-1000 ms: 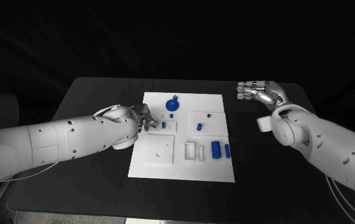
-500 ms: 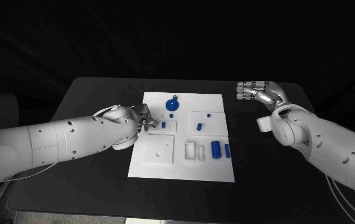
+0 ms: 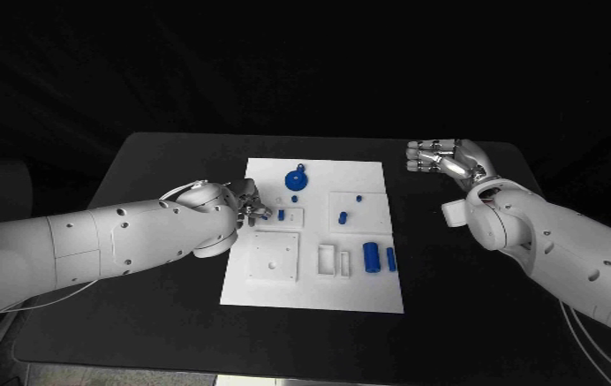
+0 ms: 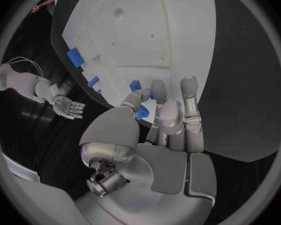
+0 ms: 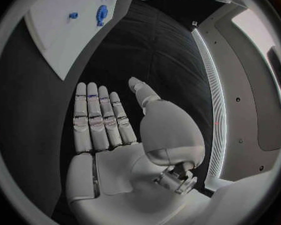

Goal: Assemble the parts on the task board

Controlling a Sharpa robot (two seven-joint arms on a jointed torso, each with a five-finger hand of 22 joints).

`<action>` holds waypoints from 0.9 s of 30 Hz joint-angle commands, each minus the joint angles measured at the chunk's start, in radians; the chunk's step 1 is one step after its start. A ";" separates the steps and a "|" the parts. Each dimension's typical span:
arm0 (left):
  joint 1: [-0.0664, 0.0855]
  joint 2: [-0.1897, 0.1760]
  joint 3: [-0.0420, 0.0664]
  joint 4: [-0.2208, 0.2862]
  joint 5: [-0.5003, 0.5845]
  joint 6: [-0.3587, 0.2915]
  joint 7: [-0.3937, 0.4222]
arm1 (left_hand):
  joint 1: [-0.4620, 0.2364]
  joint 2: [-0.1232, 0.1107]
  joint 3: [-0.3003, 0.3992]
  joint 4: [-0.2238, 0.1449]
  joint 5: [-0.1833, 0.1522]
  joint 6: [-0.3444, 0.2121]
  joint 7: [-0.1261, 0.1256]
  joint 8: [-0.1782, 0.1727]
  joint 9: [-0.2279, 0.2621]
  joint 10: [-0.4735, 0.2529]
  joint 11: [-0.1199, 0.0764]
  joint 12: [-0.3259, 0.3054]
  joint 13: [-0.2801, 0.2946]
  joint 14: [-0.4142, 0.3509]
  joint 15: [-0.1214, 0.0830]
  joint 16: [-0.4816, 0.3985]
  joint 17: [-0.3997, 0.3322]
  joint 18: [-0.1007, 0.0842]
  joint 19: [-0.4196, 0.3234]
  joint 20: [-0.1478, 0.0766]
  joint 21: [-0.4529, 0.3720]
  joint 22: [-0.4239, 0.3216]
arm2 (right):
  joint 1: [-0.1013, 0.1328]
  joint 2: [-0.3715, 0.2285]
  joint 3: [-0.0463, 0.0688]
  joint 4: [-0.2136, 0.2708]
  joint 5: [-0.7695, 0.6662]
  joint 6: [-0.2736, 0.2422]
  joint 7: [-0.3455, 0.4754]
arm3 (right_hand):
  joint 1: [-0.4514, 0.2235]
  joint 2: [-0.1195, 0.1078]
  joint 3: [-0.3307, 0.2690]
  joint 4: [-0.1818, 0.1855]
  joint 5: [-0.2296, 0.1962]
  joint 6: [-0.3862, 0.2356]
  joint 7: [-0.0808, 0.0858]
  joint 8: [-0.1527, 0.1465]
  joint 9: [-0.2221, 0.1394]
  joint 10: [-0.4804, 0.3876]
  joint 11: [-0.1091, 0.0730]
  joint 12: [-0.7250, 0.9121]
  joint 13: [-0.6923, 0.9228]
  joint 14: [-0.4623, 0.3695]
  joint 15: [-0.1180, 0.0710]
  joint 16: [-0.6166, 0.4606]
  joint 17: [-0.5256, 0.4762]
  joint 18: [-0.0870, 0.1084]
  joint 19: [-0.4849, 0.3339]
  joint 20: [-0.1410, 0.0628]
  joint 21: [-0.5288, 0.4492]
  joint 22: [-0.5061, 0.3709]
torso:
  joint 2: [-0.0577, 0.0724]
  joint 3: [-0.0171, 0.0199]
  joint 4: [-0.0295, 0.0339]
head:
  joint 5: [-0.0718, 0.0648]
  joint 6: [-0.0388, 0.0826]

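The white task board [image 3: 319, 293] lies mid-table with several blue parts on it. A blue disc [image 3: 296, 179] sits at its far end and a thick blue cylinder [image 3: 372, 257] beside a thinner bar [image 3: 391, 260] at its near right. My left hand [image 3: 247, 205] rests at the board's left edge. Its thumb and a finger pinch a small blue peg [image 3: 282, 215], which in the left wrist view sits between the fingertips [image 4: 142, 113]. My right hand [image 3: 446, 158] hovers off the board's far right corner, fingers straight and holding nothing [image 5: 106, 125].
Two more small blue pieces [image 3: 342, 218] [image 3: 359, 198] sit on a raised square right of the peg. A white square plate [image 3: 274, 256] and slotted blocks [image 3: 336, 261] occupy the board's near half. Black table [image 3: 166, 174] surrounds the board.
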 commanded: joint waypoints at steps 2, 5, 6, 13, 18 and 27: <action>-0.002 0.004 -0.001 0.003 -0.006 0.059 -0.001 | 0.007 -0.002 0.052 -0.052 0.004 0.093 -0.092 0.003 -0.002 -0.002 -0.007 -0.004 0.001 0.006 0.000 -0.005 0.002 0.002 0.007 0.000 -0.003 0.017 | 0.000 0.001 0.000 0.000 -0.001 0.021 0.009 | 0.003 0.004 -0.006 -0.001 0.000 0.002 -0.001 -0.002 -0.001 -0.003 -0.004 -0.004 -0.001 -0.004 -0.003 -0.004 -0.001 0.005 -0.005 0.003 0.003 -0.001 | 0.000 0.0002 -0.0002 | 0.001 -0.001; -0.003 0.005 -0.001 0.002 -0.008 0.072 -0.004 | 0.007 -0.001 0.052 -0.053 0.003 0.096 -0.092 0.002 -0.009 -0.001 -0.007 -0.005 0.001 0.006 0.000 -0.006 0.003 0.002 0.006 0.001 -0.004 0.017 | 0.000 0.002 0.000 0.000 -0.001 0.022 0.010 | 0.003 0.004 -0.006 -0.001 0.000 0.002 -0.001 -0.002 -0.001 -0.003 -0.004 -0.004 -0.001 -0.004 -0.003 -0.004 -0.001 0.005 -0.005 0.003 0.003 -0.001 | 0.000 0.0003 -0.0004 | 0.000 -0.001; -0.003 0.005 -0.001 0.001 -0.009 0.073 -0.004 | 0.008 -0.001 0.052 -0.054 0.004 0.097 -0.092 0.001 -0.013 -0.001 -0.007 -0.006 0.000 0.006 0.001 -0.006 0.004 0.002 0.006 0.001 -0.004 0.017 | 0.000 0.002 0.000 0.000 -0.001 0.022 0.010 | 0.003 0.004 -0.006 -0.001 0.000 0.002 -0.001 -0.002 -0.001 -0.003 -0.004 -0.004 -0.001 -0.004 -0.003 -0.004 -0.001 0.005 -0.005 0.003 0.003 -0.001 | 0.000 0.0002 -0.0008 | 0.000 -0.001; -0.003 0.007 -0.001 -0.003 -0.014 0.082 -0.007 | 0.008 -0.001 0.051 -0.054 0.003 0.097 -0.092 0.002 -0.014 -0.001 -0.007 -0.006 0.001 0.006 0.000 -0.006 0.005 0.002 0.006 0.001 -0.004 0.017 | 0.000 0.002 0.000 -0.002 -0.001 0.024 0.010 | 0.003 0.004 -0.008 0.000 0.003 0.001 -0.001 -0.002 -0.001 -0.003 -0.004 -0.004 -0.001 -0.004 -0.003 -0.004 -0.001 0.005 -0.006 0.003 0.003 -0.001 | 0.000 -0.0002 -0.0003 | 0.000 -0.001; -0.003 0.008 -0.001 -0.008 -0.015 0.080 -0.005 | 0.008 -0.001 0.051 -0.054 0.004 0.097 -0.092 0.004 -0.015 0.000 -0.006 -0.006 0.001 0.007 0.001 -0.006 0.006 0.002 0.007 0.001 -0.003 0.017 | 0.000 0.004 0.000 -0.002 -0.003 0.029 0.008 | 0.002 0.007 -0.008 0.001 0.003 0.011 -0.003 -0.002 0.000 0.000 -0.006 -0.004 -0.001 -0.005 -0.004 -0.004 -0.001 0.005 -0.006 0.003 0.003 -0.001 | 0.000 -0.0002 -0.0002 | -0.001 -0.002; -0.003 0.014 -0.001 -0.013 -0.009 0.073 0.001 | 0.006 -0.001 0.050 -0.054 0.005 0.097 -0.093 0.007 -0.016 0.001 -0.006 -0.006 0.001 0.007 0.001 -0.006 0.007 0.002 0.007 0.001 -0.004 0.017 | 0.000 0.006 0.000 -0.004 -0.005 0.034 0.008 | 0.001 0.006 -0.006 0.001 0.004 0.009 -0.002 -0.002 0.000 -0.001 -0.006 -0.004 -0.001 -0.006 -0.004 -0.004 -0.001 0.004 -0.007 0.003 0.003 -0.001 | 0.000 -0.0003 -0.0006 | -0.002 -0.002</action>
